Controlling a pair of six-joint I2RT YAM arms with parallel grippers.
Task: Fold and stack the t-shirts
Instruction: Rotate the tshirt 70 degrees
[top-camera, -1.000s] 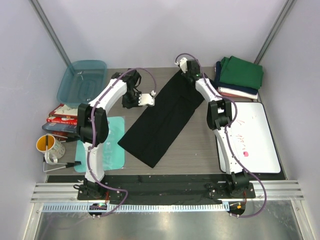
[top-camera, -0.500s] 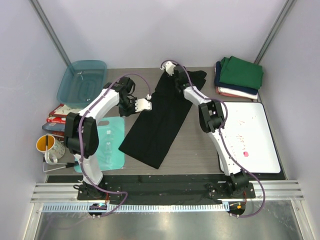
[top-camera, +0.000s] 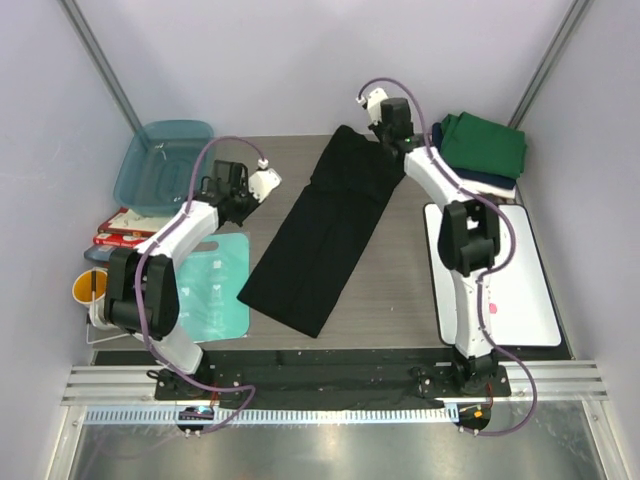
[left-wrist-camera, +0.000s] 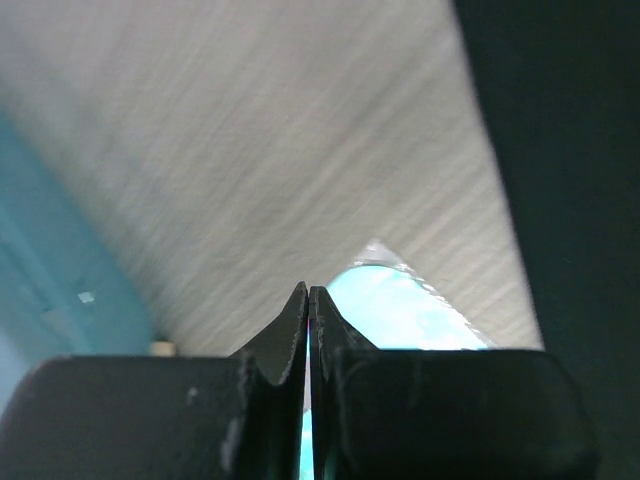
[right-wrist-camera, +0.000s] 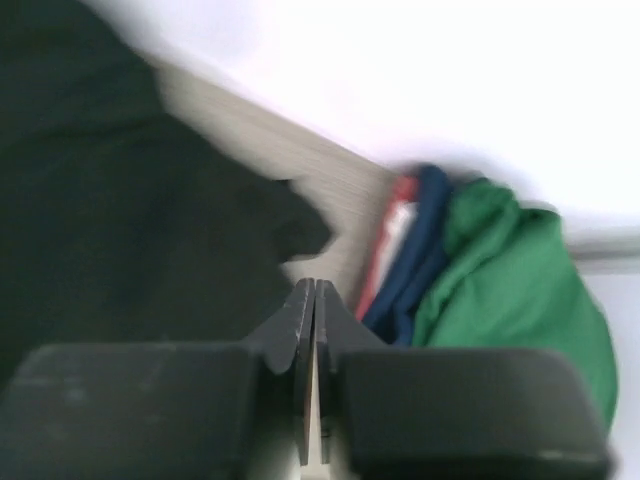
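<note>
Grippers: left gripper (left-wrist-camera: 308, 296) and right gripper (right-wrist-camera: 308, 290) both closed, empty
Risk: slanted black shirt (top-camera: 322, 235), mid-frame; crooked fold could bunch

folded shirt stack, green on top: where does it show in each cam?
Top external: folded stack at the far right of the table, beyond the whiteboard.
Left wrist: not in it.
Right wrist: right half of the picture, green over navy.
Shared landmark: the black t-shirt, visible in all three views.
</note>
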